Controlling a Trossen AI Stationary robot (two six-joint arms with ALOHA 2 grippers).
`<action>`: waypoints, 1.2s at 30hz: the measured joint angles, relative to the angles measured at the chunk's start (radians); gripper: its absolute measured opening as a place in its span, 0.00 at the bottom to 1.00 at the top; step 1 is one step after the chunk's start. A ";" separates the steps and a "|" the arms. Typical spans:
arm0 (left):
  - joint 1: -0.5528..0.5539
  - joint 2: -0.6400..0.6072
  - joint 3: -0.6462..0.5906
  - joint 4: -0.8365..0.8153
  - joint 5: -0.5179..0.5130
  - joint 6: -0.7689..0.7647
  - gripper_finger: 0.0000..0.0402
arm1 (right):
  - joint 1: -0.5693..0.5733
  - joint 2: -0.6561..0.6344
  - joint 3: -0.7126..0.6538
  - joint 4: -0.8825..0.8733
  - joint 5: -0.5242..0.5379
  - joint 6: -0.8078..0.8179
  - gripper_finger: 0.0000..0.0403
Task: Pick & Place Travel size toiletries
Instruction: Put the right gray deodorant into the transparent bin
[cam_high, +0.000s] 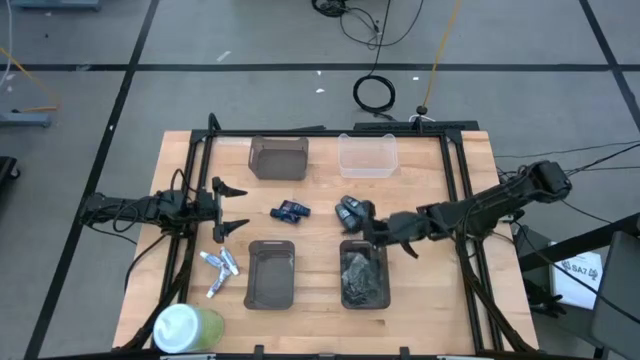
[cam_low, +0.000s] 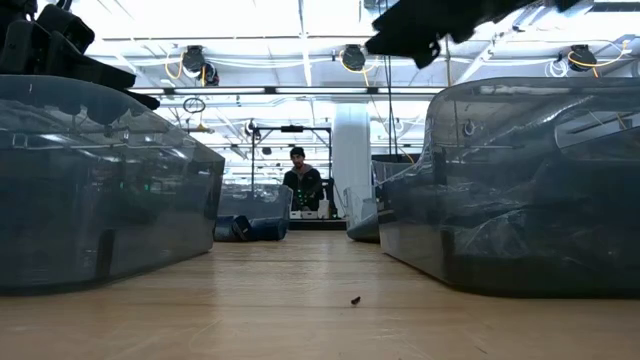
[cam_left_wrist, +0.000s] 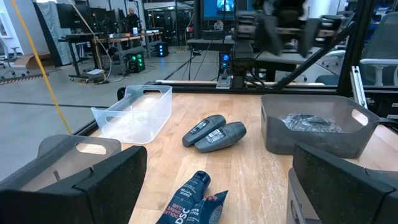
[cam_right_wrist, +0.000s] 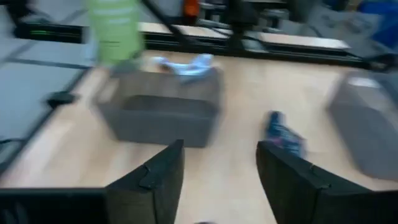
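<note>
The travel size toiletries (cam_high: 220, 267), a few small white-and-silver tubes, lie flat on the table near its left front; in the right wrist view the tubes (cam_right_wrist: 183, 64) show beyond a dark tray (cam_right_wrist: 158, 112). My right gripper (cam_high: 372, 232) hangs open with nothing between its fingers, over the far end of the near right dark tray (cam_high: 363, 298), and points toward the table's left; its own view shows the gripper (cam_right_wrist: 221, 180) empty. My left gripper (cam_high: 232, 210) waits open at the table's left, level, a little beyond the tubes.
The near right tray holds crinkled dark packets (cam_left_wrist: 311, 122). A second dark tray (cam_high: 270, 272) stands beside it. A dark tray (cam_high: 278, 157) and a clear tray (cam_high: 367, 155) stand at the back. Blue tubes (cam_high: 290, 210) and grey items (cam_high: 352, 210) lie mid-table; a white-capped bottle (cam_high: 185, 328) stands front left.
</note>
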 joint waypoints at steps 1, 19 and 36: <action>0.000 0.000 0.000 0.000 0.000 0.000 0.98 | -0.027 0.000 0.018 -0.028 0.012 -0.001 0.49; 0.000 0.000 0.000 0.000 0.000 0.000 0.98 | -0.357 0.258 0.220 -0.569 0.050 0.126 0.59; 0.000 0.000 0.000 0.000 0.000 0.000 0.98 | -0.391 0.291 0.096 -0.514 -0.002 0.262 0.59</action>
